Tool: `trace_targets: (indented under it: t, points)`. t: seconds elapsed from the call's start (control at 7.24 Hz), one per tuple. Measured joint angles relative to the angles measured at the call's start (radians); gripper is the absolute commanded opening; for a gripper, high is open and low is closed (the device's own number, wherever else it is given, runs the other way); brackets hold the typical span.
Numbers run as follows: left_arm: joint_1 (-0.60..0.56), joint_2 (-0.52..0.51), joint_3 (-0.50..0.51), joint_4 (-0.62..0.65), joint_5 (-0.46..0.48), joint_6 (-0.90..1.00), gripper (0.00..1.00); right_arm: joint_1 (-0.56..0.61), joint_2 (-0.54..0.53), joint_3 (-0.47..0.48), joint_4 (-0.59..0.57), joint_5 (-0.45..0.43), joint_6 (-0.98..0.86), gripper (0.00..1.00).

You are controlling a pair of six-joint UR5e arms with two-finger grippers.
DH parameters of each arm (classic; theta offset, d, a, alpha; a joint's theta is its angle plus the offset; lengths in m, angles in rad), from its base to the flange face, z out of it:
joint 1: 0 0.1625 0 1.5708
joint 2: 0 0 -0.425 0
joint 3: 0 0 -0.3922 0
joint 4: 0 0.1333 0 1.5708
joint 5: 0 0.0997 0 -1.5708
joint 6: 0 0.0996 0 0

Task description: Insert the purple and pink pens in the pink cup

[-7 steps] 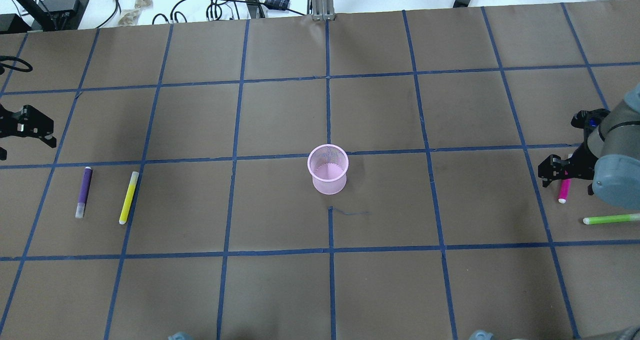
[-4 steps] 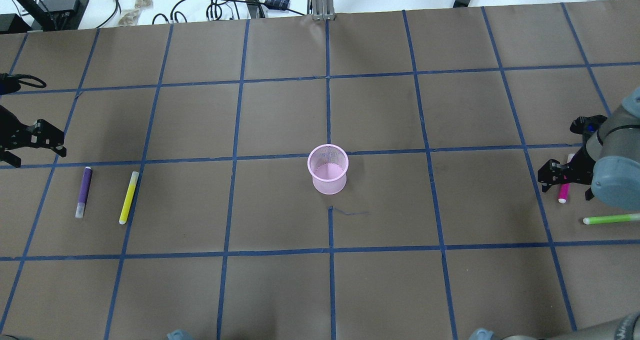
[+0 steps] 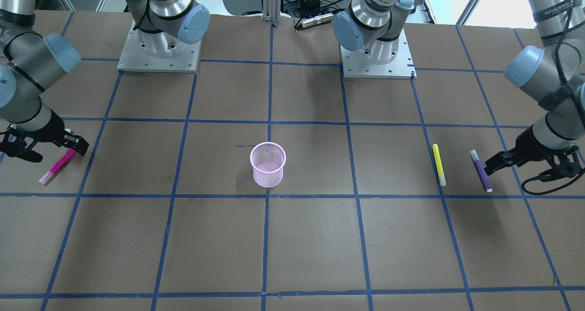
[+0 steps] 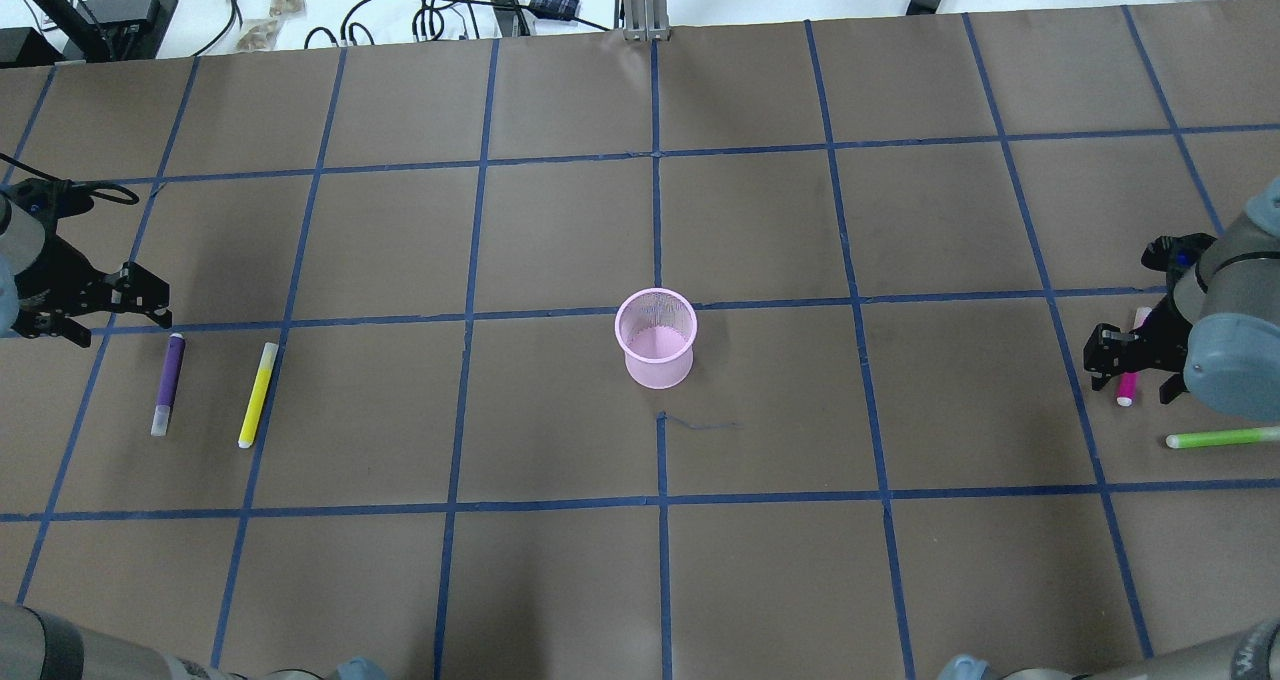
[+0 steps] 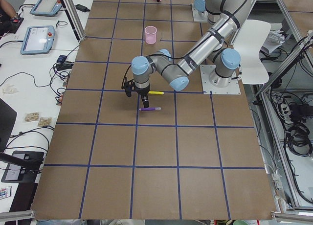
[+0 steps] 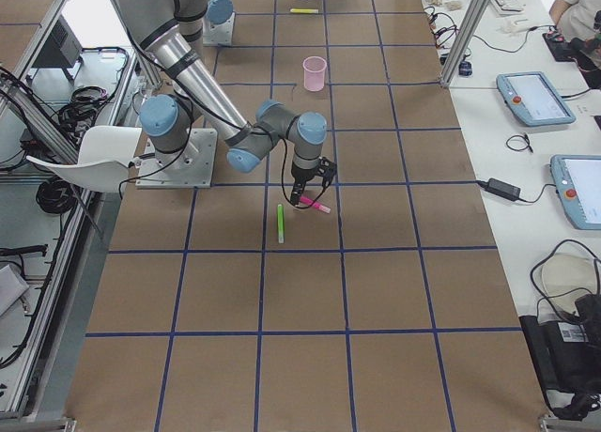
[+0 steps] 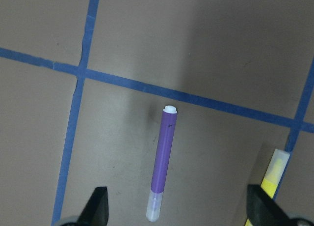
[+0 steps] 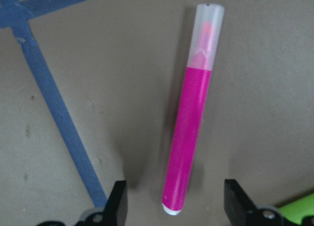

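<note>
The pink mesh cup (image 4: 655,338) stands upright at the table's middle, also in the front view (image 3: 268,164). The purple pen (image 4: 167,383) lies flat at the left; in the left wrist view (image 7: 163,162) it lies between and ahead of the fingers. My left gripper (image 4: 112,322) is open and empty, just beyond the pen's far end. The pink pen (image 4: 1126,388) lies flat at the right. My right gripper (image 4: 1133,370) is open and straddles it from above; in the right wrist view the pen (image 8: 192,113) lies between the two fingertips, untouched.
A yellow pen (image 4: 257,395) lies just right of the purple one. A green pen (image 4: 1220,438) lies near the pink pen, toward the robot. Cables and small boxes (image 4: 450,10) sit on the white surface beyond the table's far edge.
My left gripper has moved right and nearer, toward the purple pen's far end. My right gripper has shifted slightly over the pink pen. No pen has moved.
</note>
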State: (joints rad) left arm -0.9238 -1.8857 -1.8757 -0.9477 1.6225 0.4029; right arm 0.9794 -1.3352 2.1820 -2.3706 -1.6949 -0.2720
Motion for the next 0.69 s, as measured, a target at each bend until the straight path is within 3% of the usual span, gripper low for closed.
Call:
trace_targets:
  t: [0.28, 0.69]
  points:
    - [0.006, -0.049, -0.006, 0.05, -0.002, 0.0, 0.94, -0.001, 0.001, -0.001, 0.0, -0.001, 0.0, 0.66]
    - [0.009, -0.105, -0.005, 0.078, -0.003, 0.002, 0.78, -0.001, 0.003, -0.001, 0.001, -0.002, 0.0, 0.62]
